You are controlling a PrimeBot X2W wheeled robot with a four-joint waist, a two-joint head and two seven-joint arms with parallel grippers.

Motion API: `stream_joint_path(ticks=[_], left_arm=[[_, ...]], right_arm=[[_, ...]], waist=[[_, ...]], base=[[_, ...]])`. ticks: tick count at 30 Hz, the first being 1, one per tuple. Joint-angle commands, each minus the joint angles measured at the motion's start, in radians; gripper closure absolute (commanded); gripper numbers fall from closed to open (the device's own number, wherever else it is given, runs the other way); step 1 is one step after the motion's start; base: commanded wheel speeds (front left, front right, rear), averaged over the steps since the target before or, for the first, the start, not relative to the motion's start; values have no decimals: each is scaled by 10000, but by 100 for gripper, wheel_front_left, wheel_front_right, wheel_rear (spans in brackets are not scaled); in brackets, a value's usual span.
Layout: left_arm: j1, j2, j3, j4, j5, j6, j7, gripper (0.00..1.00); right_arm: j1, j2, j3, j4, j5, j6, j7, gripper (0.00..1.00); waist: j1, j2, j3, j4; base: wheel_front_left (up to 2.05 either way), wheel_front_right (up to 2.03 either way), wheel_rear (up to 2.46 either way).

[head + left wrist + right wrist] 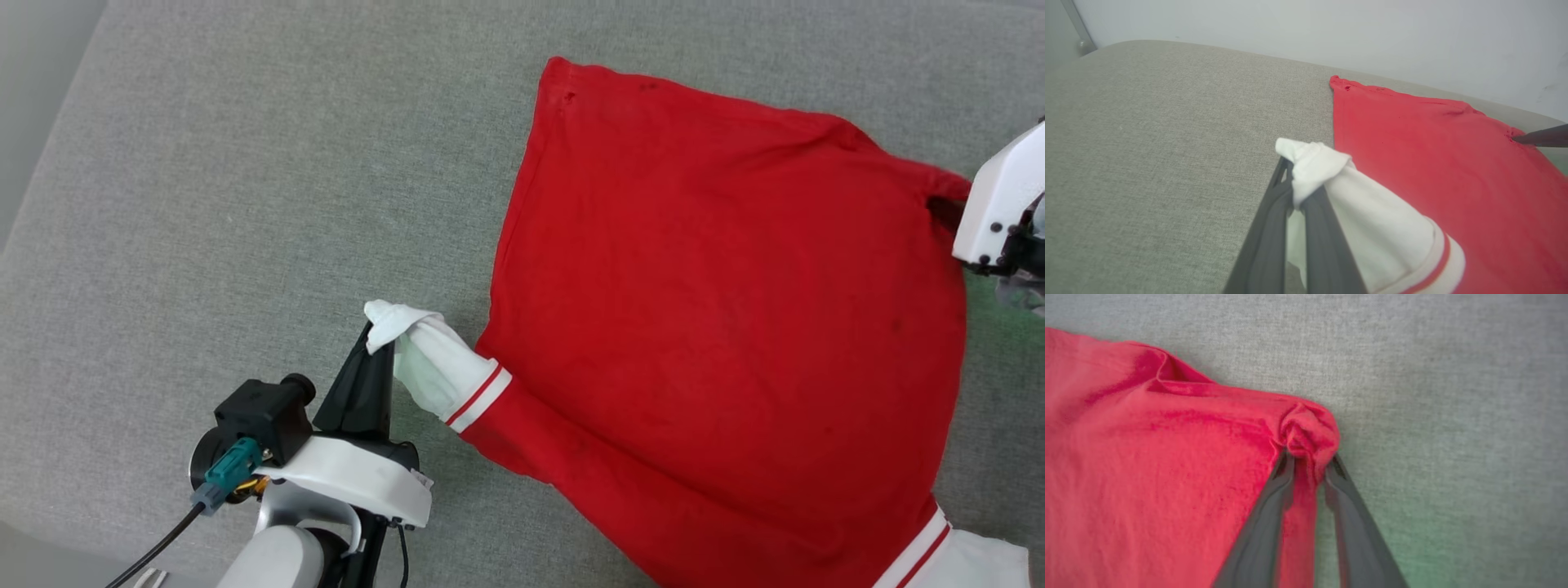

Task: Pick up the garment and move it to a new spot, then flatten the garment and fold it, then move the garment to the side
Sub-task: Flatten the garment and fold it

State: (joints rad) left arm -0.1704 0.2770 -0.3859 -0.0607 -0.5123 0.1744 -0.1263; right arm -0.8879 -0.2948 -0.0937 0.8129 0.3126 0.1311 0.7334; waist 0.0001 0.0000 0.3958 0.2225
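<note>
- Two claws grip the garment (pixel 718 310), spread red on the grey cushion (pixel 245 204) toward 3 o'clock.
- At 7 o'clock, the left gripper (pixel 373 333) pinches its white sleeve end.
- At 3 o'clock, the right gripper (pixel 1310 459) clamps a bunched red corner.

**Out flat in red, bunched at two corners**

And there, lying wide across the grey cloth surface (pixel 245 204) as one broad sheet of bright red: the garment (pixel 718 327), mostly smooth, only faint creases. Tapering toward the near left into a sleeve, ending in a white cuff panel (pixel 433 367) edged with thin red stripes, bunched to a point and raised off the surface. Over at the far right corner, gathered into a tight red knot (pixel 1310 435), with a small fold ridged up beside it. Down at the near right edge, showing a second white, red-striped panel (pixel 955 555).
</note>
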Motion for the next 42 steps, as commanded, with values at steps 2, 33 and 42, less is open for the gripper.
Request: stream_joint_path(ticks=[2, 33, 42], left_arm=[[123, 53, -14, 66, 3, 31, 30, 100], [3678, 1060, 1012, 174, -1112, 1199, 819, 100], [3324, 1121, 911, 113, -1008, 1163, 879, 100]], right_arm=[[437, 119, 277, 339, 29, -7, -88, 100], [11135, 286, -614, -7268, 1315, -9, 2060, 9], [10313, 1351, -1922, -8417, 685, -7, -1268, 0]], waist=[[-1, 0, -263, -70], [-1, 0, -4126, -2348], [-1, 0, -3929, -2598]], base=[[0, 0, 0], [0, 0, 0], [0, 0, 0]])
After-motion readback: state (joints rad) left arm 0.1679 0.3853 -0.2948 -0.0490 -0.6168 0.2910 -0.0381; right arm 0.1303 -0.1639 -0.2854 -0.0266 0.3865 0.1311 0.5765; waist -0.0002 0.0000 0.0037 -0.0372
